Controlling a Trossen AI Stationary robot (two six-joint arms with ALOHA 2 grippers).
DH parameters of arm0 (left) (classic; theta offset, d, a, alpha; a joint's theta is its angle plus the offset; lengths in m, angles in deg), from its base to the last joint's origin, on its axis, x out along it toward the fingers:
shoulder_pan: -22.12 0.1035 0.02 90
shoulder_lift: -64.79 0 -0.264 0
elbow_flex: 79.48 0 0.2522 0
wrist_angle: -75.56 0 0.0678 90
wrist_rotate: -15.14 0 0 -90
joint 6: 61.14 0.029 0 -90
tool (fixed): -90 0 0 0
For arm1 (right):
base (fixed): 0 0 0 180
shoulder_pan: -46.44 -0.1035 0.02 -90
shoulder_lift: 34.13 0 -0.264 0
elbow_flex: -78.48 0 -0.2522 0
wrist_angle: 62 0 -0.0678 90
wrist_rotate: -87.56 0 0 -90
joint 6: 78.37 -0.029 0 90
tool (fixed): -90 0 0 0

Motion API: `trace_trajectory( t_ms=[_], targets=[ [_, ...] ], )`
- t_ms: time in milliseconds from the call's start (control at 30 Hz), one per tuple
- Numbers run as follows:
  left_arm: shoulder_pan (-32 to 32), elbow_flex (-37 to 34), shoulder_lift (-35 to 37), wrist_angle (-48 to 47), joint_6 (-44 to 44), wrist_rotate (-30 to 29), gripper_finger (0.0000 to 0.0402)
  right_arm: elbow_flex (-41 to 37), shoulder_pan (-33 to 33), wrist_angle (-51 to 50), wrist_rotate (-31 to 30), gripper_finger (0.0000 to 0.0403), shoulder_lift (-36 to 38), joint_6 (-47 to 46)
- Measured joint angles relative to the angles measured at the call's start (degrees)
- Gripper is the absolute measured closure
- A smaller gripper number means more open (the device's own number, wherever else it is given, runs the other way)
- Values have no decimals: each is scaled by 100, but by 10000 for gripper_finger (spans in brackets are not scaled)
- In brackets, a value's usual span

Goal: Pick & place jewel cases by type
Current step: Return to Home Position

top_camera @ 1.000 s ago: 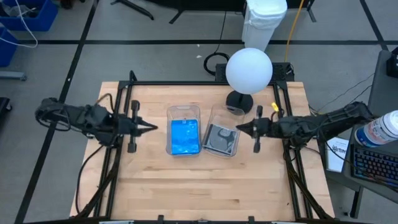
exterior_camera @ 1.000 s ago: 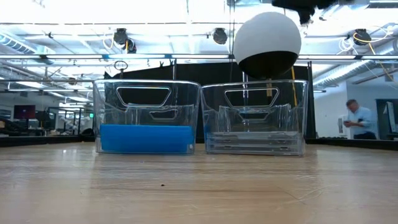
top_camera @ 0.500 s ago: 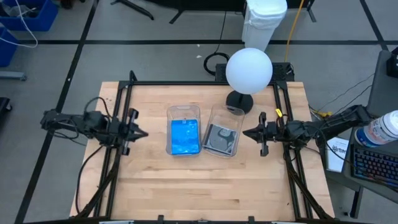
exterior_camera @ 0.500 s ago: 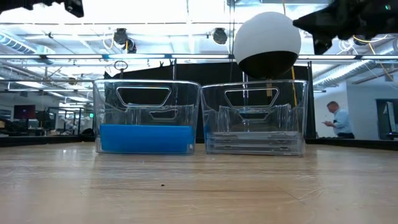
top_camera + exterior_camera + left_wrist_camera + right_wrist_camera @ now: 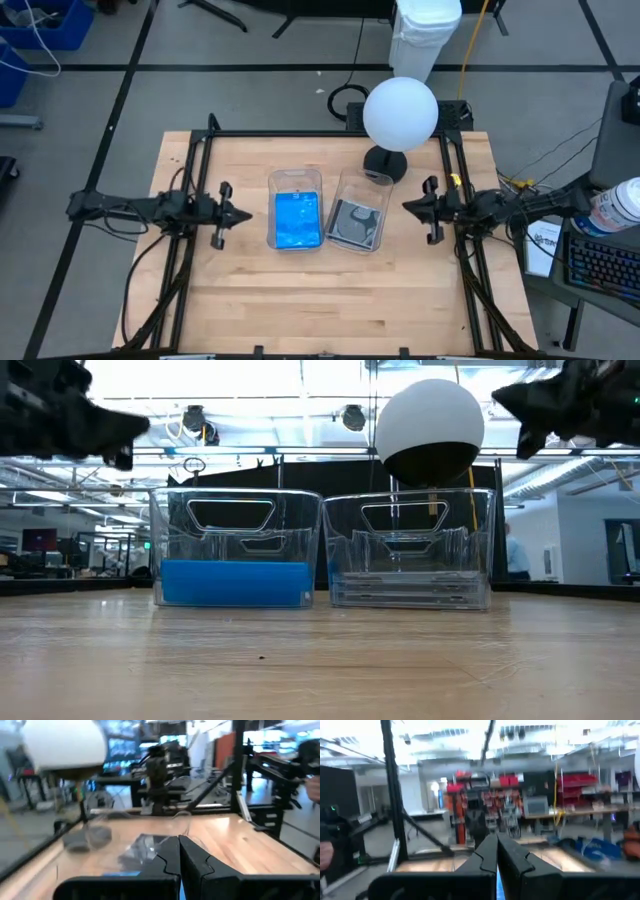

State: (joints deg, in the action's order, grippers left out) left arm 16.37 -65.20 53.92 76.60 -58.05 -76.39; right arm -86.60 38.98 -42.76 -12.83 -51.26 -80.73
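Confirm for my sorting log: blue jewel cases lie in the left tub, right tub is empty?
Wrong on the right tub: it holds stacked clear-grey jewel cases, per the low view. Blue jewel cases do lie in the left tub.

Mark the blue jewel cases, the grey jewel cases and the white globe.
blue jewel cases (image 5: 298,220): high view, top case's middle.
grey jewel cases (image 5: 352,222): high view, top case's middle.
white globe (image 5: 400,113): high view, its crown.

No legible text, brand or number anywhere. Label on the bottle (image 5: 612,208) beside the tabletop (image 5: 330,290) is too small to read. The blue jewel cases (image 5: 297,220) and grey jewel cases (image 5: 352,222) show no readable print.
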Motion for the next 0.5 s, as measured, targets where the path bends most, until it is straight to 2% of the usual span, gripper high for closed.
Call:
trace_trajectory(
  t_ms=[67, 200, 300, 500],
  targets=[
    [149, 6, 2, -177, -219, 123, 400, -4, 46, -298, 6, 403, 4, -188],
    [154, 6, 6, -450, -90, 587, 401, -7, 17, -214, 198, 403, -5, -236],
    [89, 6, 8, -448, 180, 476, 400, -10, 15, -330, 345, 403, -21, -236],
    [50, 6, 8, -478, 127, 333, 400, -17, 89, -752, 273, 403, -21, -230]
  ],
)
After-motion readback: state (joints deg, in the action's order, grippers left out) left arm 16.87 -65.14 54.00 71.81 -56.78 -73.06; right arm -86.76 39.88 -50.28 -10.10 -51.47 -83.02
